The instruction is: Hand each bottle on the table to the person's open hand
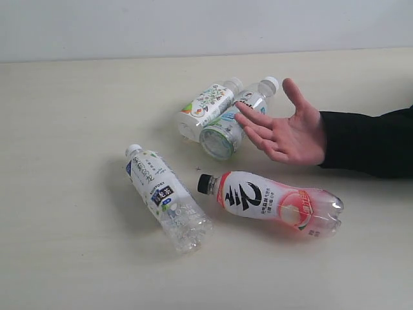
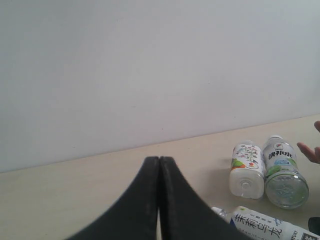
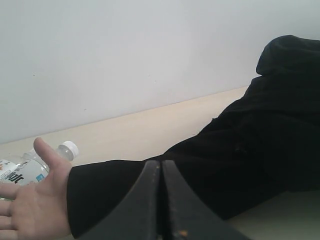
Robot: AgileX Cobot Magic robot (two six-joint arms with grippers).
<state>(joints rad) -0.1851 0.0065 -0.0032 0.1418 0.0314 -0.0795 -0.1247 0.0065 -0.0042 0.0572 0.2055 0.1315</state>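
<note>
Several bottles lie on the cream table. A white-capped bottle with a blue-marked label lies front left, and a black-capped pink-white bottle front right. Two white-capped bottles rest side by side further back: a floral white-label one and a green-label one. The person's open hand, palm up with a black sleeve, hovers just right of that pair. Neither gripper appears in the exterior view. My left gripper is shut and empty. My right gripper is shut and empty, close to the sleeve.
A pale wall runs behind the table's far edge. The person's black-sleeved arm stretches in from the right across the table.
</note>
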